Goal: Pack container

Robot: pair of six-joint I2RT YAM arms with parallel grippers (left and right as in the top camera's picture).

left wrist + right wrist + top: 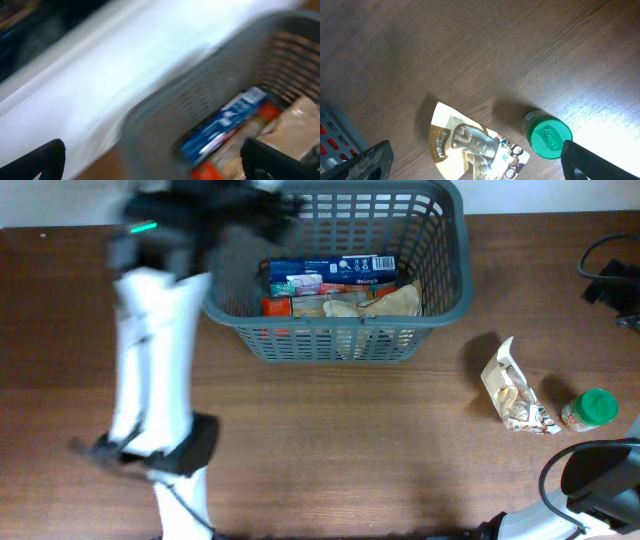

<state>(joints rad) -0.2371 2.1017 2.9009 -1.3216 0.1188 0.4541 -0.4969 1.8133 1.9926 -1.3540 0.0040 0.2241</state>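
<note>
Your left gripper (155,167) hangs blurred over the basket (300,345), jaws apart; your right gripper (477,167), also spread, hovers above pouch (470,147) and jar (547,136).

My left-wrist view is smeared throughout. The basket (190,85) rim and the blue box (225,122) inside it are streaks with unreadable print, and the left tool (152,160) shows only two dark finger stubs cut by the bottom edge. Overhead, the left arm (150,350) blurs along the worktop's far-left side, hiding the basket's far-left corner. The right tool (477,162) is cropped the same way, and its camera catches just a corner of the basket.
</note>
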